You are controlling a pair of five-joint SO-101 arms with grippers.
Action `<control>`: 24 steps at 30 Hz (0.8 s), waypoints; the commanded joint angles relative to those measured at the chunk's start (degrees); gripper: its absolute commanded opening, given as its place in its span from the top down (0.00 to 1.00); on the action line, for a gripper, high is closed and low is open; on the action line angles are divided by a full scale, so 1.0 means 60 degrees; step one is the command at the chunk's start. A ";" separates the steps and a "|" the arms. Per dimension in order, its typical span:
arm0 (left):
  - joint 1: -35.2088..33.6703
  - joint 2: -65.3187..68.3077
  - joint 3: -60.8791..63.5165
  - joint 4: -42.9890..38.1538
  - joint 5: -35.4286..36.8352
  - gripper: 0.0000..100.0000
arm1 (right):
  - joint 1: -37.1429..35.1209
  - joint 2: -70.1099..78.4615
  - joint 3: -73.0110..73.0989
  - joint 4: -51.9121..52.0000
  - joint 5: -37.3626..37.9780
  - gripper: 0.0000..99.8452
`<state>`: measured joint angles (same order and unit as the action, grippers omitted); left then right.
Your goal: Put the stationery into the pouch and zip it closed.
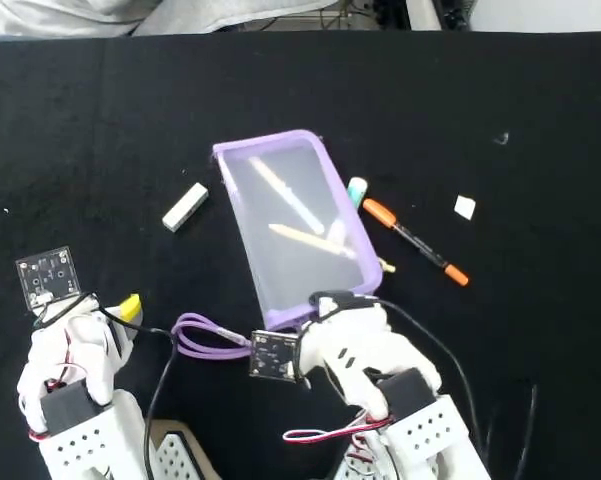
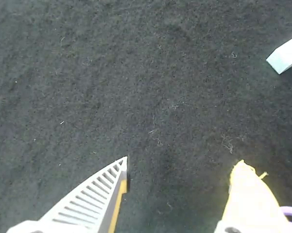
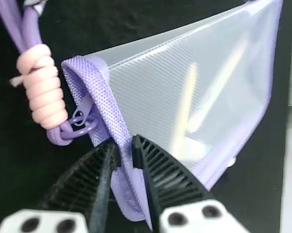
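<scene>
Your right hand (image 3: 124, 143) grips the pouch (image 3: 194, 82) at its near corner. The two black fingers are closed almost together on the purple woven zipper edge. The clamp sits just beside the zipper pull's ring (image 3: 80, 121), which carries a purple cord (image 3: 19, 24) with a pink coiled wrap. In the high view the cord loops across the tabletop (image 1: 540, 120) between your two arms.

The pouch lies flat in the middle of the tabletop, clear face up. A pencil (image 1: 305, 238) and a pale pen (image 1: 285, 190) show through it. Whether the zipper is drawn shut cannot be told from here.

Your left hand (image 2: 183, 162) hangs over bare cloth well to the left of the pouch, holding nothing. Its ribbed finger and yellow finger stand wide apart. A white eraser (image 1: 185, 206) lies beyond that hand, near the pouch's left edge but apart from it.

On the pouch's other side, a teal-capped stick (image 1: 357, 190) lies just beside the purple border. An orange marker (image 1: 415, 240) is angled away next to it, and a small white scrap (image 1: 465, 207) sits farther right.

The tabletop is covered in black felt flecked with lint. Crumpled pale cloth (image 1: 80, 15) lies past its far edge.
</scene>
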<state>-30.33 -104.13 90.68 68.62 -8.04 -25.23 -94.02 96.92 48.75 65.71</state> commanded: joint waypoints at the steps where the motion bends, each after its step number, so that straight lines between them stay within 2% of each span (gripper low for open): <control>1: 0.0696 -0.0073 -0.0139 -0.0147 -0.0029 0.67 | 0.0161 -0.0066 -0.0198 -0.0835 -0.0835 0.99; 5: 0.1473 -0.0073 -0.0608 0.0366 -0.0015 0.67 | 0.0161 -0.0037 -0.0989 -0.0879 -0.1700 0.99; 10: 0.2322 -0.0073 -0.1780 0.1304 0.0073 0.67 | 0.0161 0.0007 -0.2264 -0.0059 -0.2418 0.99; 15: 0.4095 -0.0073 -0.2703 0.1333 -0.0044 0.67 | 0.0161 0.0007 -0.3070 0.0190 -0.2989 0.99; 19: 0.5531 -0.0073 -0.3685 0.1333 -0.0615 0.67 | 0.0161 0.0022 -0.3289 0.0205 -0.3355 0.99; 24: 0.6791 -0.0073 -0.4198 0.1333 0.0308 0.67 | 0.0161 0.0022 -0.3216 0.0205 -0.3399 0.99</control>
<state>6.59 -104.66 69.14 76.44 -9.45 -25.23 -93.93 80.75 49.63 46.11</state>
